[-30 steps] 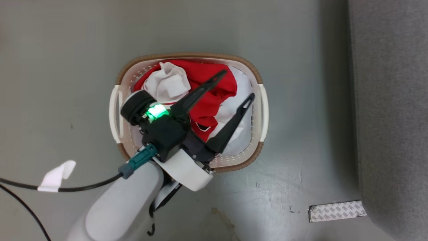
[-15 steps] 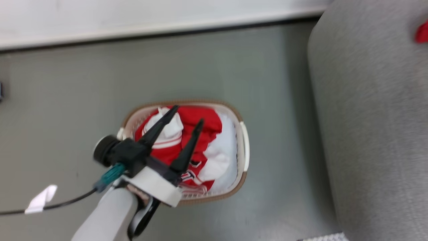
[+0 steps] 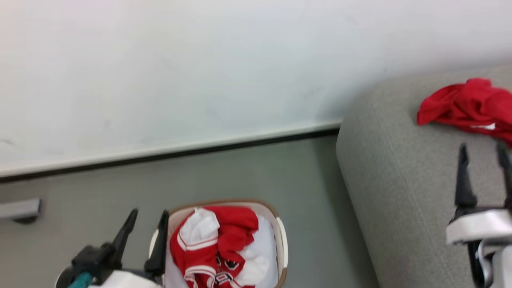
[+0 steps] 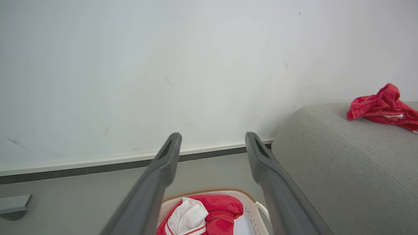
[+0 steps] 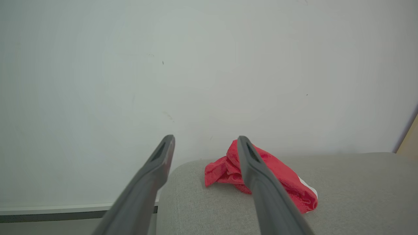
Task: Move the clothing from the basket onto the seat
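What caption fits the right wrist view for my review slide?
Open right gripper points toward a crumpled red garment lying on the grey sofa, white wall behind.

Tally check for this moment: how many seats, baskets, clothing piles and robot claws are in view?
Seat: 1
Basket: 1
Clothing piles: 2, red pile on the seat, red-and-white pile in the basket
Claws: 2, left claw and right claw, both open
Total: 6
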